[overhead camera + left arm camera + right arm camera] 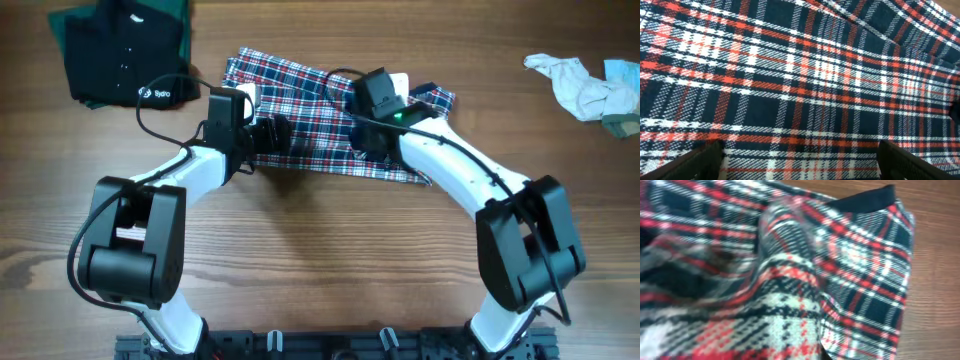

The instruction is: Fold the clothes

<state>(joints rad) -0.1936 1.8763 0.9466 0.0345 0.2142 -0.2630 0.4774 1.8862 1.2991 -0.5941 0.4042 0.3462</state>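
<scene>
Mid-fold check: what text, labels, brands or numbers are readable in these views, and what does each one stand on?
Small white logo on the black garment: a round mark and a short word, too small to read reliably.
Plaid shirt: no text, tag wording or number shows in the overhead or either wrist view.
Nothing else carries readable text.

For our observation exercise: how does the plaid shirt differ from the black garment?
The plaid shirt is red, white and navy checked; the black garment is plain with a small white logo. The plaid shirt lies mid-table; the black garment sits far left. Both rest on the table.
</scene>
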